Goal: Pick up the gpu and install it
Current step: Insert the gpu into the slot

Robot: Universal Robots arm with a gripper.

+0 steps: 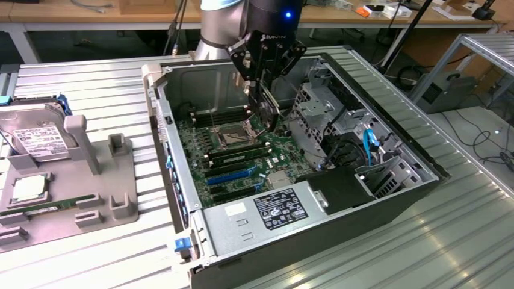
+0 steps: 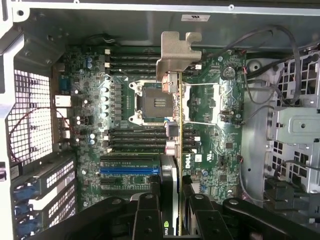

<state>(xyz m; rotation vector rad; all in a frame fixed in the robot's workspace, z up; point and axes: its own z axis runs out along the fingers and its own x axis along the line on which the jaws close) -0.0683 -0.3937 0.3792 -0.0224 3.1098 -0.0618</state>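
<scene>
Vertically, the gpu (image 2: pixel 176 64) hangs clamped in the gripper (image 2: pixel 174 207) over the motherboard (image 2: pixel 90 125).

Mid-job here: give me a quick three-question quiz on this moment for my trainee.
1. True or false: the gpu is seated in a slot.
2. What is the claw clamped on? A) hard drive B) gpu C) memory stick
3. Fill in: the gpu hangs edge-on over the ____ inside the open case.
Key: 1 false; 2 B; 3 motherboard.
</scene>
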